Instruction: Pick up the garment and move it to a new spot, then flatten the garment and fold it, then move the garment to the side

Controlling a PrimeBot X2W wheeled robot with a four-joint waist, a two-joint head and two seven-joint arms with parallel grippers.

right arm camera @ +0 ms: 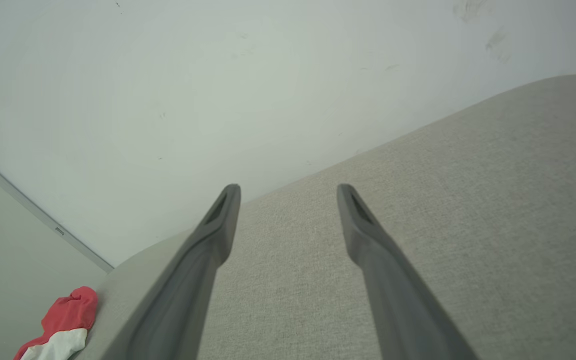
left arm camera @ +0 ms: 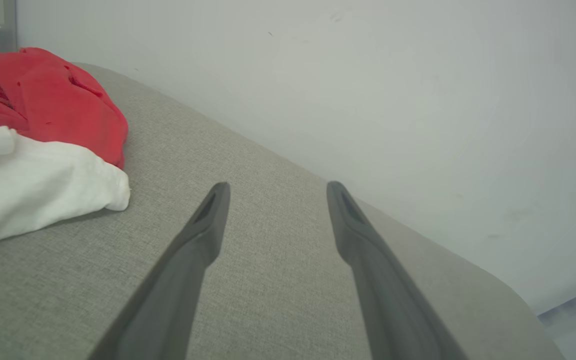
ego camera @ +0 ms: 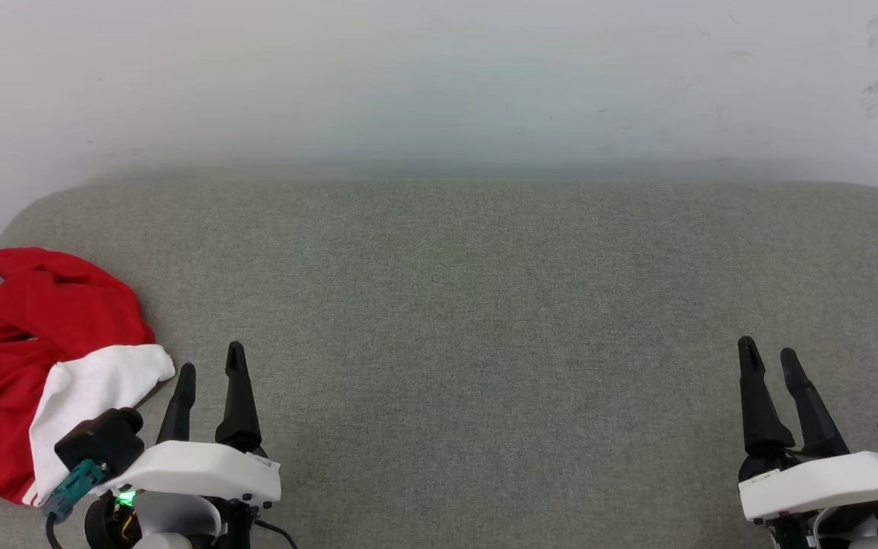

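Left pincer (ego camera: 211, 358) and right pincer (ego camera: 767, 348), at the frame's bottom, had fingers apart and held nothing. The garment (ego camera: 27, 328) lay crumpled at the worktop's (ego camera: 485, 305) left edge. Judged: no step was complete, and pickup, flattening, folding and set-aside all remained.

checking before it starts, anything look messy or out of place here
Yes: the garment lies crumpled in a heap at the left end of the grey cushion, its white part bunched beside the open left tool.

The left pincer (left arm camera: 274, 192) hangs spread over the grey cushion (left arm camera: 278, 300), the crumpled garment (left arm camera: 43, 130) nearby.
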